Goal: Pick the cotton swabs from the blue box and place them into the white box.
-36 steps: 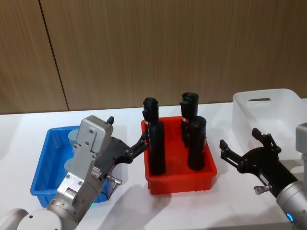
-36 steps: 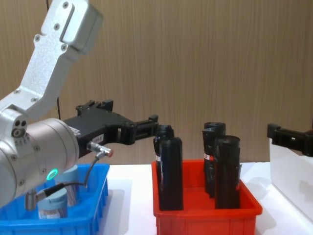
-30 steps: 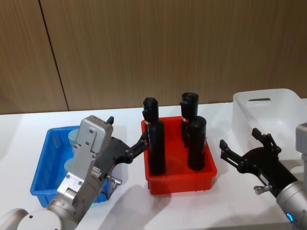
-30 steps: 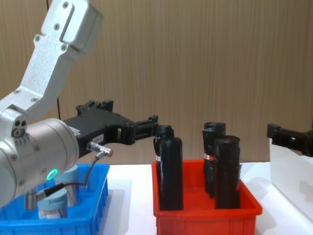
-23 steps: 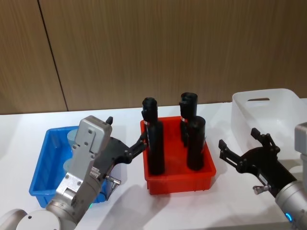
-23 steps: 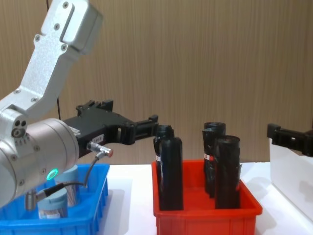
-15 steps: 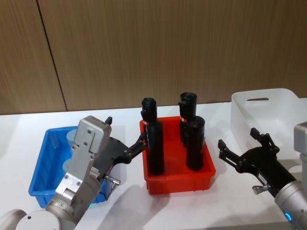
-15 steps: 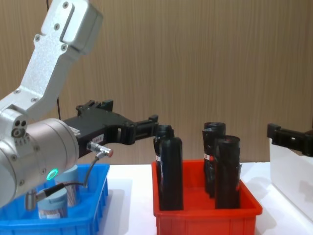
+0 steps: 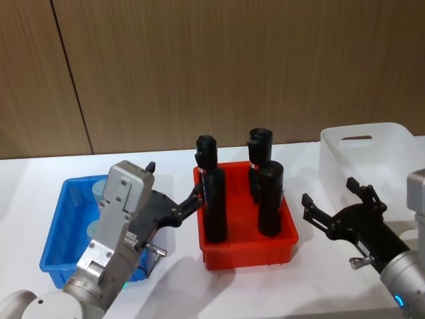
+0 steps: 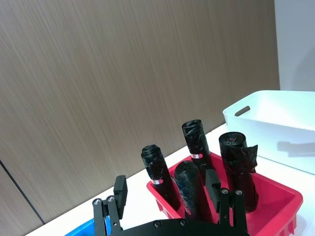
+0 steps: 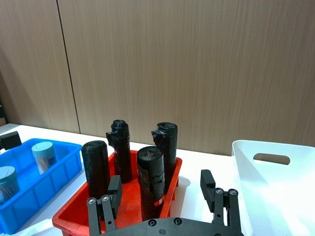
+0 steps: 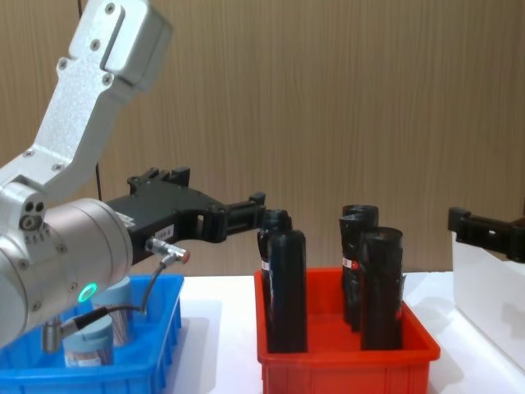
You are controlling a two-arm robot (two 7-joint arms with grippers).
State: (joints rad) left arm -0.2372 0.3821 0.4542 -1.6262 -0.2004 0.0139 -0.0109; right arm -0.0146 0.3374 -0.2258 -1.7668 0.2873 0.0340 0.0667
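The blue box (image 9: 56,229) sits on the table's left, holding cotton swabs in two clear jars with pale lids (image 11: 42,154) (image 11: 7,180). In the chest view they show as the near jar (image 12: 85,345) and the far jar (image 12: 123,305). My left arm partly hides them in the head view. My left gripper (image 9: 174,183) hovers open and empty above the blue box's right side, pointing toward the red bin. The white box (image 9: 372,158) stands at the far right. In front of it my right gripper (image 9: 330,191) hangs open and empty.
A red bin (image 9: 247,256) with four tall black bottles (image 9: 214,199) stands between the two boxes. A wood-panelled wall runs behind the table. Bare white tabletop (image 9: 265,292) lies in front of the bins.
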